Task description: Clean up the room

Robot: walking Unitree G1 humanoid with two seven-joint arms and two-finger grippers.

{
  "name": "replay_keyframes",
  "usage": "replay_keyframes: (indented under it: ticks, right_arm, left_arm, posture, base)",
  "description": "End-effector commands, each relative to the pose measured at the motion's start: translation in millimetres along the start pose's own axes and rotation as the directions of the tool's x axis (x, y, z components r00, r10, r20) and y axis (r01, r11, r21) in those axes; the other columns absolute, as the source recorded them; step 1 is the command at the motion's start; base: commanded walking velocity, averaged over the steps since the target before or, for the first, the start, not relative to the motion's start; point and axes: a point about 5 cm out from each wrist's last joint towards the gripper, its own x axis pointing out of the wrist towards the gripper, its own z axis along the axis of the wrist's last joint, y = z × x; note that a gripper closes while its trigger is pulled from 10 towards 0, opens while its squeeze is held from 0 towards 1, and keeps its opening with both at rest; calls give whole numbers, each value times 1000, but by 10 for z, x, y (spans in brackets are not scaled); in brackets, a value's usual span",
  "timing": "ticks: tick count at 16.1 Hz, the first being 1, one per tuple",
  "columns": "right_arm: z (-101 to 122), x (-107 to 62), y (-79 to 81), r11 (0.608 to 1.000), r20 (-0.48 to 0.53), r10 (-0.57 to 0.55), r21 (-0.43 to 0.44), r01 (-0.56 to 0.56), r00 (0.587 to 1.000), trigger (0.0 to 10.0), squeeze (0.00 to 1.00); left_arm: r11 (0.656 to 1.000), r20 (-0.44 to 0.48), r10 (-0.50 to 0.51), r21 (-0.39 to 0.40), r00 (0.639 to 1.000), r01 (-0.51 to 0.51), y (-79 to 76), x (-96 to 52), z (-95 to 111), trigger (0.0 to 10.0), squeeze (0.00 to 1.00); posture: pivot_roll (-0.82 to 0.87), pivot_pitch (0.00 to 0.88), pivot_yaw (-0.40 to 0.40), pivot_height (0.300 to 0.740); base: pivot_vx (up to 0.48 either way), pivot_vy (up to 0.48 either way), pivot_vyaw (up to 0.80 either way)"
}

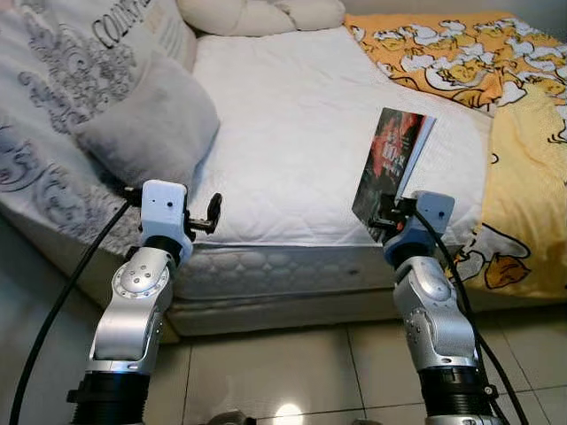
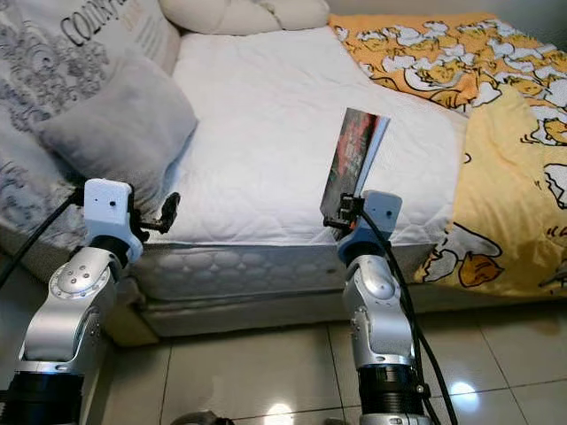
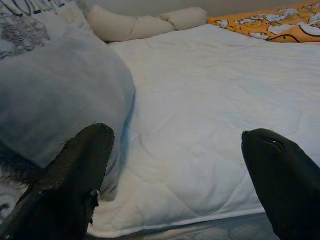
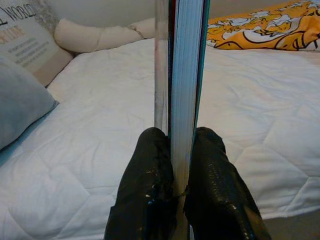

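A book (image 1: 391,168) with a dark red and black cover stands upright over the near edge of the white mattress (image 1: 292,133). My right gripper (image 4: 180,150) is shut on its lower end; in the right wrist view the page edges (image 4: 181,75) rise between the two black fingers (image 4: 147,190). My left gripper (image 3: 177,165) is open and holds nothing, hovering at the mattress edge beside a grey pillow (image 1: 151,124). Its fingers (image 3: 75,175) frame the bare white sheet.
A large patterned cushion (image 1: 62,80) lies at the left behind the grey pillow. A cream bolster (image 1: 257,16) lies at the head of the bed. A yellow and orange duck-print blanket (image 1: 496,106) covers the right side and hangs over the edge. Tiled floor (image 1: 292,372) lies below.
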Motion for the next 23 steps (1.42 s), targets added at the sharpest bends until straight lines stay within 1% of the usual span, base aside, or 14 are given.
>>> replay_keyframes:
  ticks: [1, 2, 3, 4, 7, 8, 9, 11, 14, 17, 23]
  right_arm:
    - [84, 28, 78, 999, 24, 43, -2, -43, 999, 10000, 0]
    - [74, 31, 117, 996, 11, 78, -38, -78, 997, 10000, 0]
    - [78, 34, 135, 993, 6, 95, -66, -95, 995, 10000, 0]
    - [80, 36, 149, 992, 3, 101, -72, -101, 995, 10000, 0]
    - [70, 60, 247, 986, -13, 161, -47, -162, 987, 10000, 0]
    - [50, 49, 258, 987, -20, 163, -12, -163, 986, 10000, 0]
    - [40, 42, 249, 988, -22, 154, 4, -154, 988, 10000, 0]
    - [44, 45, 247, 987, -23, 158, -12, -159, 987, 10000, 0]
    - [50, 57, 256, 986, -26, 166, -12, -167, 986, 10000, 0]
    - [9, 37, 276, 982, -54, 187, -18, -188, 981, 10000, 0]
    - [-3, 25, 303, 978, -61, 206, -17, -207, 977, 10000, 0]
  left_arm:
    - [1000, 10, -6, -4, 1000, 6, -4, 11, 37, 10000, 71]
    - [1000, 9, -7, -7, 1000, 7, 0, 12, 36, 10000, 71]
    - [1000, 8, -7, -8, 1000, 7, 2, 14, 35, 10000, 75]
    - [1000, 8, -7, -8, 1000, 7, 9, 15, 34, 10000, 75]
    - [1000, 7, -12, 3, 1000, 12, 45, 41, 59, 10000, 75]
    - [1000, 9, -13, 5, 1000, 13, 43, 49, 68, 10000, 71]
    - [1000, 9, -16, 7, 1000, 16, 33, 51, 70, 10000, 75]
    - [1000, 10, -21, 7, 1000, 21, 19, 50, 73, 10000, 75]
    - [1000, 7, -24, 6, 1000, 24, 21, 58, 69, 10000, 71]
    - [1000, -1, -26, 4, 1000, 26, 8, 47, 47, 10000, 71]
    - [999, -5, -35, 3, 999, 35, 0, 42, 33, 10000, 78]
  posture:
    - [-22, 0, 29, 740]
    - [-22, 0, 28, 740]
    - [-22, 0, 30, 740]
    - [-22, 0, 34, 740]
    - [-3, 0, 28, 740]
    - [0, 0, 21, 740]
    - [0, 0, 21, 740]
    - [0, 0, 21, 740]
    - [-8, 0, 29, 740]
    - [-11, 0, 31, 740]
    - [-11, 0, 34, 740]
  base:
    - [277, 0, 0]
    - [307, 0, 0]
    - [319, 0, 800]
    - [322, 0, 800]
    - [336, 0, 800]
    - [337, 0, 450]
    - [330, 0, 0]
    - [334, 0, 0]
    - [336, 0, 0]
    - [335, 0, 0]
    - [333, 0, 0]
